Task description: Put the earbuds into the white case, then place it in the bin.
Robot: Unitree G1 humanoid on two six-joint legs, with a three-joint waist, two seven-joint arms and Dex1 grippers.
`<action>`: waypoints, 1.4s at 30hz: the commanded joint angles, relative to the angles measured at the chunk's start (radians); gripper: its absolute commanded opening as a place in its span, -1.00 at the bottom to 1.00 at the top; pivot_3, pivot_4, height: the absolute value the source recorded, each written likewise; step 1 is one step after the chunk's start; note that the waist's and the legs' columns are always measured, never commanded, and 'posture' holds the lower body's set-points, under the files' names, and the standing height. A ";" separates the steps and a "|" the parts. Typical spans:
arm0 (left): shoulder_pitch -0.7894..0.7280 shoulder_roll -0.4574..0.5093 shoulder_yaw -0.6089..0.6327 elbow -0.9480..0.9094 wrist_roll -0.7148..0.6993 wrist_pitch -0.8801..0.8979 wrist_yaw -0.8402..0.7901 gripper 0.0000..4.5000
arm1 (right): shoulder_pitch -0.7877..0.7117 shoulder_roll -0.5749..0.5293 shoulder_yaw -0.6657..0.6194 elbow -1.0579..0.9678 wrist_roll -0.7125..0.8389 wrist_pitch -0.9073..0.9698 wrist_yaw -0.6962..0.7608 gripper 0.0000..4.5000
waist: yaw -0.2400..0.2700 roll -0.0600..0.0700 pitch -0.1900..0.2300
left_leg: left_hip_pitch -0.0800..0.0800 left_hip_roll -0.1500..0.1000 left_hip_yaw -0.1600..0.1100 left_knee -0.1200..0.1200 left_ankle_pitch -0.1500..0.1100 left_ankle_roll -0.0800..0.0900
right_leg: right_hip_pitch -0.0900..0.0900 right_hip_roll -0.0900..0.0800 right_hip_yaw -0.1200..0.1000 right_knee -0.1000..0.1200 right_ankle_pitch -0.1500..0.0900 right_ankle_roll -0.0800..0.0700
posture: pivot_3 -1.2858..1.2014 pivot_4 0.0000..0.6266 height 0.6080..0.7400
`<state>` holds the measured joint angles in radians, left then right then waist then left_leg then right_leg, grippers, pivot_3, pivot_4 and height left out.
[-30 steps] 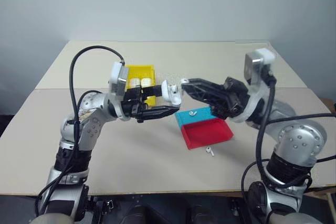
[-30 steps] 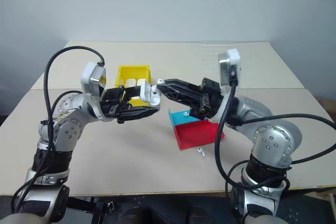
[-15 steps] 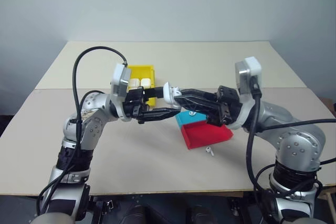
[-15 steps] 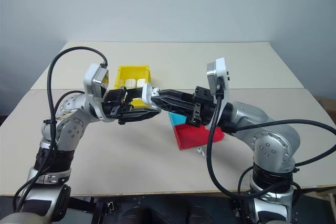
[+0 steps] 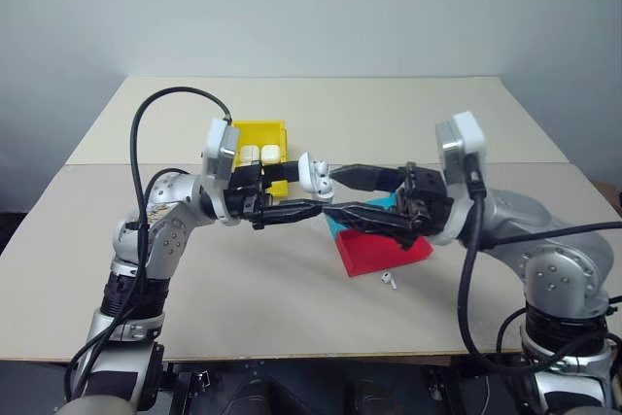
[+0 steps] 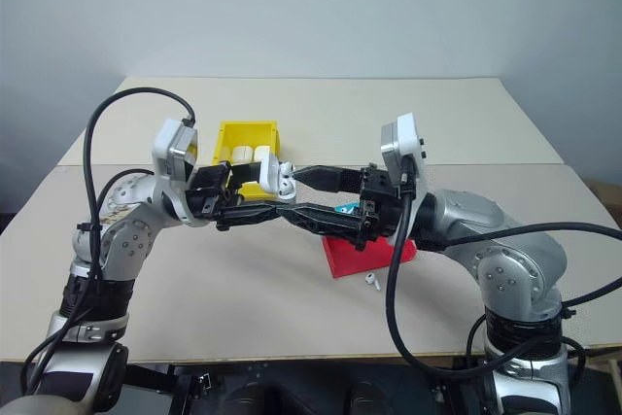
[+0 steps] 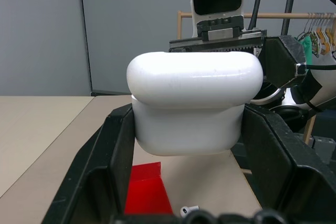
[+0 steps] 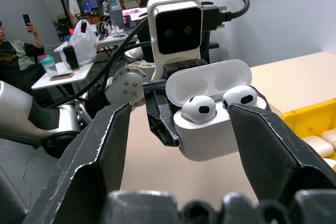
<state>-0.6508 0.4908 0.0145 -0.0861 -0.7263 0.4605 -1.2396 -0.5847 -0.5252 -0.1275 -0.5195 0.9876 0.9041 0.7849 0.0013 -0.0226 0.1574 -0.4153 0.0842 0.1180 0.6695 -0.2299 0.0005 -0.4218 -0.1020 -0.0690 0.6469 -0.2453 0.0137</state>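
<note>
The left gripper (image 5: pixel 309 203) clamps the case (image 8: pixel 214 120), lid up with both earbuds (image 8: pixel 198 108) seated, between the right gripper's (image 5: pixel 328 193) wide-spread fingers.

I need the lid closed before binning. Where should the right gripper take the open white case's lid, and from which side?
Press the raised lid on its outer back, from above and behind the hinge. It stands open over both seated earbuds, while the left gripper clamps the white case by its lower body, leaving the lid free. The right gripper is open.
</note>
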 commanded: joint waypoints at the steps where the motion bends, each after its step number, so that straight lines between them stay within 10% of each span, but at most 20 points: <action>1: -0.007 0.002 0.023 -0.039 -0.013 -0.023 -0.004 0.23 | 0.002 -0.032 -0.017 -0.011 0.039 -0.013 0.019 0.57 | 0.001 0.000 0.000 | 0.000 0.000 0.000 0.000 0.000 0.000 | 0.000 0.000 0.000 0.000 0.000 0.000 | 0.03 -0.52 1.00; 9: -0.009 -0.018 -0.006 0.009 0.045 -0.068 0.003 0.23 | -0.067 -0.133 -0.086 0.003 0.056 -0.027 -0.018 0.32 | 0.006 0.000 0.000 | 0.000 0.000 0.000 0.000 0.000 0.000 | 0.000 0.000 0.000 0.000 0.000 0.000 | 0.03 -0.52 1.00; 17: -0.047 -0.070 -0.055 0.093 0.120 -0.128 -0.001 0.23 | -0.278 -0.157 0.080 0.027 -0.022 0.030 -0.054 -0.96 | 0.007 0.000 0.000 | 0.000 0.000 0.001 0.000 0.000 0.001 | 0.000 0.000 0.000 0.000 0.000 0.000 | 0.03 -0.52 1.00; 30: -0.060 -0.100 -0.054 0.109 0.127 -0.149 -0.033 0.23 | -0.483 -0.258 0.377 0.091 -0.304 -0.010 0.164 -0.99 | 0.009 0.000 0.000 | -0.002 0.000 0.001 0.002 -0.001 0.002 | -0.001 0.000 0.000 -0.001 0.000 0.000 | 0.03 -0.52 1.00; 42: 0.011 -0.084 -0.003 0.027 0.114 -0.154 0.045 0.23 | -0.429 -0.273 0.262 0.162 -0.356 -0.064 0.210 -0.99 | 0.008 0.000 0.000 | -0.002 0.000 0.001 0.003 -0.001 0.002 | -0.001 0.000 0.000 0.000 0.000 0.000 | 0.03 -0.52 1.00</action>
<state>-0.6349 0.4040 -0.0256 -0.0047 -0.5864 0.3301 -1.2114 -1.0147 -0.8127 0.2006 -0.3659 0.6157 0.8512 1.0222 0.0091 -0.0228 0.1575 -0.4170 0.0846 0.1187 0.6729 -0.2314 0.0030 -0.4225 -0.1024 -0.0692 0.6468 -0.2453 0.0136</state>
